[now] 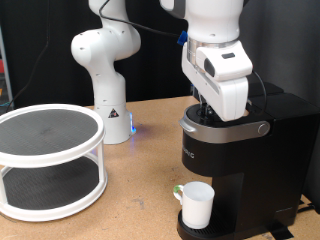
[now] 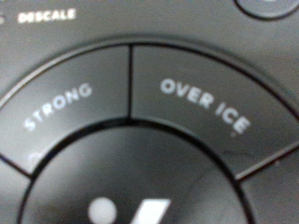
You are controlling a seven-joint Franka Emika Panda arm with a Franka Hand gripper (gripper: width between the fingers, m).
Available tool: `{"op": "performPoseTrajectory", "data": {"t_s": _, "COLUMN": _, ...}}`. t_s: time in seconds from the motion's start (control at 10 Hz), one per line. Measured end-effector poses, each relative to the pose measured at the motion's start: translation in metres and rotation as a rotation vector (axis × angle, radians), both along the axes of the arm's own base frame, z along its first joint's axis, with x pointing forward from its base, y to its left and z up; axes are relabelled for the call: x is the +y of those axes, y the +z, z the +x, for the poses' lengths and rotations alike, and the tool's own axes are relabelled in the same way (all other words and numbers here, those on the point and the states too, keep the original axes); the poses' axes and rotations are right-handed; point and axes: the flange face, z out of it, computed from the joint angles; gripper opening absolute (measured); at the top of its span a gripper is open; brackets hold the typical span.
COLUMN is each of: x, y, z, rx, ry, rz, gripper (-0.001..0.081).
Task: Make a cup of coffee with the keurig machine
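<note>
Exterior view: matte black coffee maker (image 1: 235, 165), boxy, with a grey-silver lid handle (image 1: 232, 128) curving across its front and small white lettering down the face. Small plain white cup (image 1: 197, 204), smooth and rounded, a touch of green on the handle, parked on the drip tray directly under the coffee maker's spout. Glossy white robot arm (image 1: 215, 45) hanging straight down over the coffee maker's top, gripper (image 1: 212, 108) pressed low against the lid; fingers hidden behind the wrist housing, so opening could not be told, and nothing seen held. Off the coffee maker's side toward the exterior view's left, a round two-tier white rack (image 1: 48, 160) with dark mesh shelves. Behind it a second white arm base (image 1: 107, 75) with a warning sticker and a blue light at its foot. All on a tan wooden table (image 1: 140, 185); dark backdrop behind.

Wrist view: very close on the coffee maker's button panel (image 2: 149, 121), dark curved segments, slightly blurred, lettered "STRONG" (image 2: 58, 106) and "OVER ICE" (image 2: 204, 105), with "DESCALE" (image 2: 47, 16) at the edge. No fingers in sight here.
</note>
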Motion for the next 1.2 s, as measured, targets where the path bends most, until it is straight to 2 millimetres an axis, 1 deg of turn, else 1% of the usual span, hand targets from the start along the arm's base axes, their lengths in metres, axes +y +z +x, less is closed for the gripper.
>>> {"op": "performPoseTrajectory", "data": {"t_s": 0.2, "x": -0.0045, "y": -0.0006, "z": 0.0029, "rx": 0.054, "ry": -0.014, "rz": 0.033, "gripper": 0.0005}}
{"op": "performPoseTrajectory", "data": {"t_s": 0.5, "x": -0.0065, "y": -0.0021, "z": 0.0067, "rx": 0.12, "ry": 0.019, "rz": 0.054, "gripper": 0.0005}}
{"op": "performPoseTrajectory", "data": {"t_s": 1.2, "x": -0.0102, "y": -0.0029, "z": 0.0073, "rx": 0.131, "ry": 0.038, "rz": 0.099, "gripper": 0.0005}}
